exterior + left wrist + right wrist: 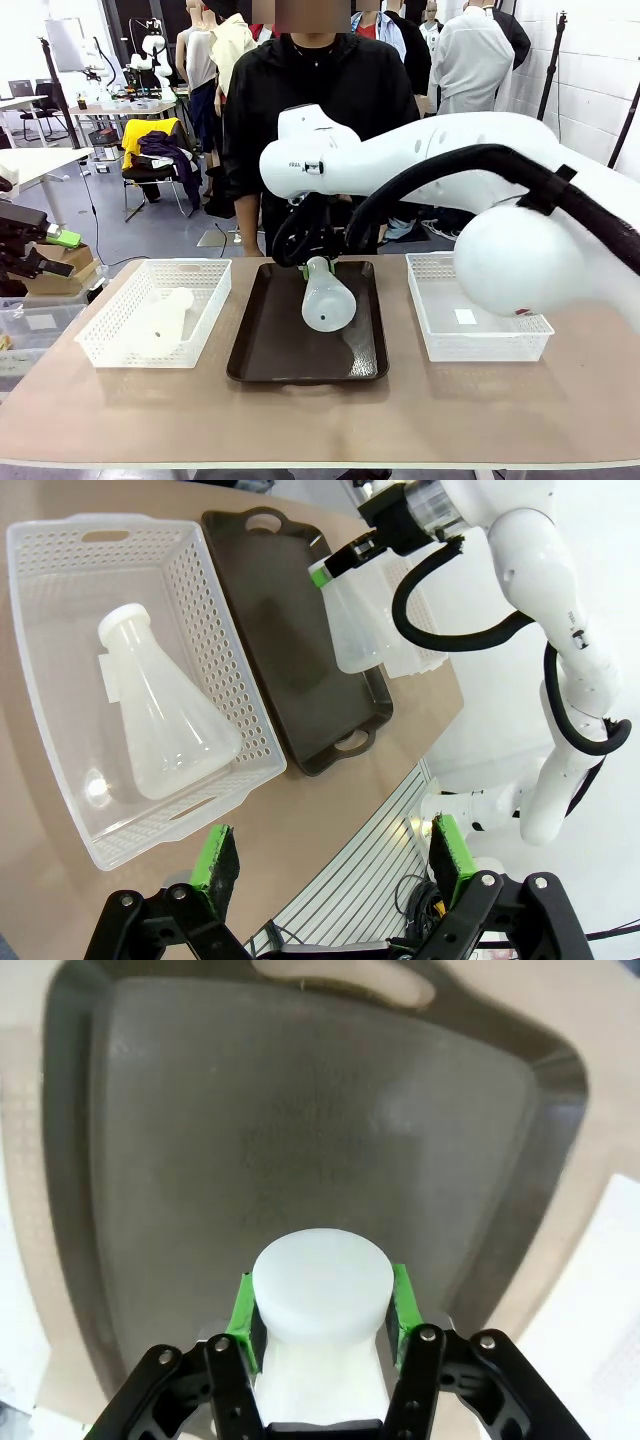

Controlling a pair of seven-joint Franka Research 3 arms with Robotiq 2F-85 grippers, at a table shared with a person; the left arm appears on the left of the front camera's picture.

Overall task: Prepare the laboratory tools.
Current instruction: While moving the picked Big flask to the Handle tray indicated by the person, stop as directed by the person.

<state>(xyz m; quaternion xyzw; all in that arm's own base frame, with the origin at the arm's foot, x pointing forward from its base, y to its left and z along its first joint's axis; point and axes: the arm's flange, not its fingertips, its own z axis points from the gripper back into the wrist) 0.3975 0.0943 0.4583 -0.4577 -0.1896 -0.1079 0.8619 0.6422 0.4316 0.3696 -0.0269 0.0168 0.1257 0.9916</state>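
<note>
Plainly, in the front view, one frosted white conical flask (327,297) hangs tilted over the dark brown tray (262,352), its narrow neck up and its wide base turned toward the camera. The right gripper (318,262) is clamped on that neck. Its white arm reaches in from the right side and across to the table's middle. A second flask (160,318) lies on its side in the left mesh basket (100,350).

From the left wrist, the left gripper (332,852) stands wide apart and grasps nothing, hovering high above the table's near edge. Below it the second flask (160,725) lies in the left mesh basket (60,530), neck toward the far wall. Beside the basket is the tray (270,630), with the held flask (355,630) over its far side, pinched at the neck by the right gripper (335,568).

From the right wrist, the right gripper (320,1305) presses its green pads (243,1310) against both sides of a rounded white part of the flask (320,1280), above the tray (300,1140). Whether the flask touches the tray I cannot tell.
</note>
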